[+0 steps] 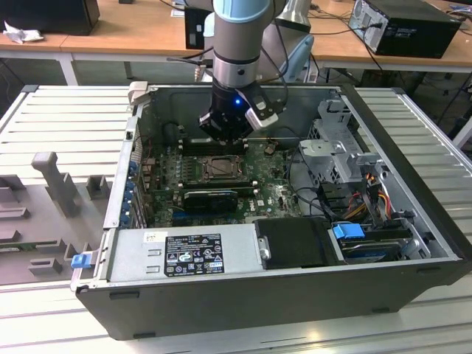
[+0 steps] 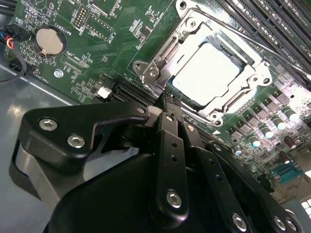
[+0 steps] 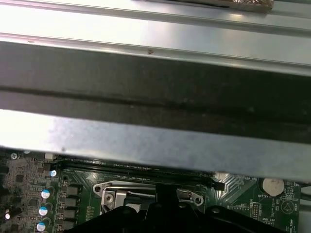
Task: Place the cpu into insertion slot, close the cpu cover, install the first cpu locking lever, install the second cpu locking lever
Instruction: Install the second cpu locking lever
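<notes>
The cpu lies pale and flat in the insertion slot on the green motherboard inside the open computer case. The silvery cpu cover lies down around it, with the chip showing through its window. A thin metal lever rod runs along the socket's side by the memory slots. My gripper is shut with nothing between its black fingers, and its tip is at the socket's edge, near one corner of the cover. In the exterior view the gripper hangs just above the socket. The first wrist view shows the cover beside the fingers.
Long black memory slots flank the socket, and a coin battery and capacitors stand nearby. The case wall rises close behind the socket. A power supply and a drive cage fill the case's front and right.
</notes>
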Controlling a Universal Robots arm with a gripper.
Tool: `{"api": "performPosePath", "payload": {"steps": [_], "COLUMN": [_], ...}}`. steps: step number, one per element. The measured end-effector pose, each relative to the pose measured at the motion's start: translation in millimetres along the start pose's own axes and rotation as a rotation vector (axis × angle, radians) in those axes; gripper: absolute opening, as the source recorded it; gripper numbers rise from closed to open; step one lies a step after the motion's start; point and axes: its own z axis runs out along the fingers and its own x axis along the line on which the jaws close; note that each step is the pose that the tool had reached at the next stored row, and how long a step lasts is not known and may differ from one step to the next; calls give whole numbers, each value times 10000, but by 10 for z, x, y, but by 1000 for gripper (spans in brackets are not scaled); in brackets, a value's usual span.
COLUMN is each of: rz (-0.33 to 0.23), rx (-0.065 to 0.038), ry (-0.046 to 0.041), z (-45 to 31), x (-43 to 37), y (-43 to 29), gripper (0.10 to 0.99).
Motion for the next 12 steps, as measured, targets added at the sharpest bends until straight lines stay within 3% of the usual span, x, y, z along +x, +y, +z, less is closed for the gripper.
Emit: {"api": "performPosePath", "payload": {"steps": [6, 9, 12], "rz": [-1, 1, 2], "rx": [18, 67, 76], "ry": [0, 7, 7], "z": [-150, -310, -317], "x": [-1, -1, 1], "y": [10, 21, 10], "gripper": [106, 106, 106]}}
